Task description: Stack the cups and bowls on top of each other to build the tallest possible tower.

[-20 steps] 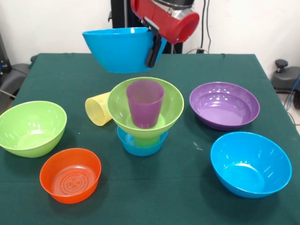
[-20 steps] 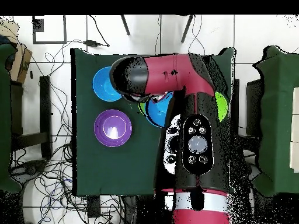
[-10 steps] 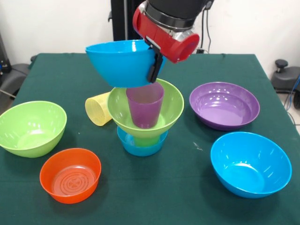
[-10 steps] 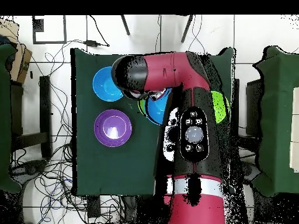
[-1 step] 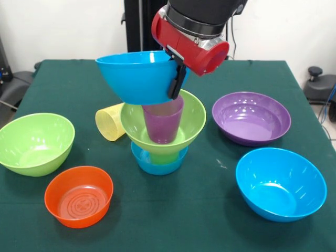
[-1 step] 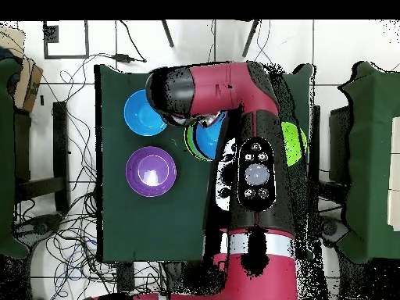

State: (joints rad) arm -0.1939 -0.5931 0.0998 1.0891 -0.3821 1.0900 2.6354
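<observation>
Far left on the green tablecloth (image 5: 210, 210): a lime green bowl (image 5: 34, 143), upright and alone. Just in front and to its right, the small orange bowl (image 5: 79, 196). Next, a yellow cup (image 5: 109, 121) tipped on its side, touching the back-left of the tower (image 5: 160, 139). Tower from the cloth up: small blue bowl (image 5: 157, 163), green cup (image 5: 164, 156) mostly hidden, second lime green bowl (image 5: 191, 123), purple cup (image 5: 162, 126) standing inside it. Above the purple cup, a blue bowl (image 5: 137, 77), tilted, its base at or just over the cup's rim; contact cannot be told. Clamped on that bowl's right rim: the gripper (image 5: 176, 80), hanging from the red and black arm (image 5: 191, 34). Further right, the wide purple bowl (image 5: 251, 117), and in front of it another blue bowl (image 5: 280, 184), both well apart from the tower. Overhead, arm (image 6: 234, 94) covering most of the stack.
</observation>
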